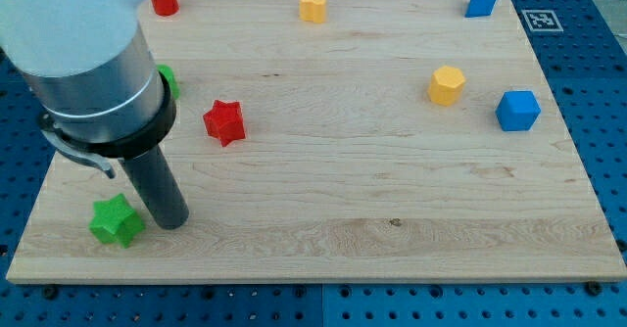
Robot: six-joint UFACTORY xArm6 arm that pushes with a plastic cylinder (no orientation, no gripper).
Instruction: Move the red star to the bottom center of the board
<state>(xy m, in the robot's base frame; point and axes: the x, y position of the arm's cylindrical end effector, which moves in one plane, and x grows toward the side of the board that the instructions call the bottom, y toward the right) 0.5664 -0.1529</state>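
Over on the view's left-middle sat the red star (223, 121), untouched. My tip (174, 221) was bare, gripping nothing, lower-left beside the green star (117, 220). Still approaching, I'd guess; next needed getting above the star, then shoving down-right.

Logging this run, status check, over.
My tip sits beside green star, bottom left. Red star up-right of tip, untouched. Path to bottom center unobstructed.
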